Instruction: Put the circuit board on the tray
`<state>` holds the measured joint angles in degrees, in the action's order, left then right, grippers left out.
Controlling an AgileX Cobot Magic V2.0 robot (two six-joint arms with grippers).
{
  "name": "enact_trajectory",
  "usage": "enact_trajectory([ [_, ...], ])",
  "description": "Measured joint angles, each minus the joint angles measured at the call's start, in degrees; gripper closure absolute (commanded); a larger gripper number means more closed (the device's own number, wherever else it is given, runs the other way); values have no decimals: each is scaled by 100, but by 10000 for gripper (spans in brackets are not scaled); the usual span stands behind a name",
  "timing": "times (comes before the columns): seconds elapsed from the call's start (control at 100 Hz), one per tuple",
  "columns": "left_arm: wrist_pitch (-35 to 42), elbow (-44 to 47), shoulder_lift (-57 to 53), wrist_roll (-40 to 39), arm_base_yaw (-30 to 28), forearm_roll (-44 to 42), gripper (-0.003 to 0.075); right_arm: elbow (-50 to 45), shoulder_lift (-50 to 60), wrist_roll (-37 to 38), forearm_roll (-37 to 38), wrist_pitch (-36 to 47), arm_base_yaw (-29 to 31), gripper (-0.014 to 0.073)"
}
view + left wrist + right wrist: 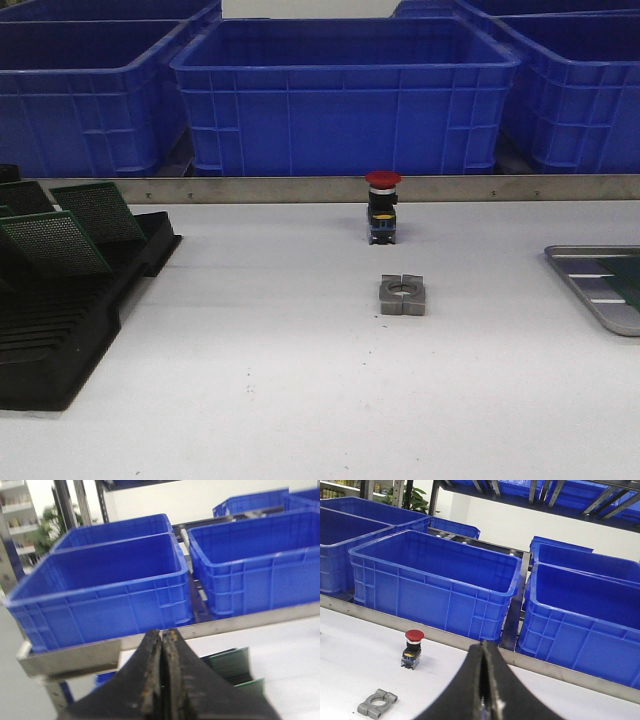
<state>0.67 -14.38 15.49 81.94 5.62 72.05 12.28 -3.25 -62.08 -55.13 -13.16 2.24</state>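
Green circuit boards (pixel 60 240) stand upright in a black slotted rack (pixel 70 330) at the table's left; two also show in the left wrist view (pixel 231 663). The grey metal tray (pixel 600 285) lies at the right edge, with a green board's corner (pixel 628 280) showing on it, cut off by the frame. Neither gripper shows in the front view. My left gripper (pixel 163 636) is shut and empty, above the table's left end near the rack. My right gripper (pixel 484 646) is shut and empty, above the table.
A red-capped push button (pixel 383 206) stands at the table's middle back, also in the right wrist view (pixel 412 648). A grey metal clamp block (pixel 403 294) lies in front of it. Big blue crates (pixel 345 95) line the back behind a metal rail (pixel 300 189).
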Motion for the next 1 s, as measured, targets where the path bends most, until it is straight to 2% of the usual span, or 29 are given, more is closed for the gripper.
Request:
enact_trajectory([
  [0.06,-67,0,0,-1024,0,-1031,737,0,0,0,0,0,0,653],
  [0.23,-465,219,0,-5339,0,-4686,737,0,0,0,0,0,0,653],
  [0.32,-504,544,0,-6799,0,-5718,737,0,0,0,0,0,0,653],
  [0.5,-129,1400,-523,-7753,-167,-6477,737,0,0,0,0,0,0,653],
  [0.63,-480,1416,-1204,-8384,-232,-7082,737,0,0,0,0,-4,0,653],
  [0.84,-1295,1416,-1574,-8591,-396,-7345,737,-13,0,0,0,-13,0,653],
  [1.0,-1390,1416,-1574,-8602,-519,-7359,737,-13,0,0,0,-17,0,653],
])
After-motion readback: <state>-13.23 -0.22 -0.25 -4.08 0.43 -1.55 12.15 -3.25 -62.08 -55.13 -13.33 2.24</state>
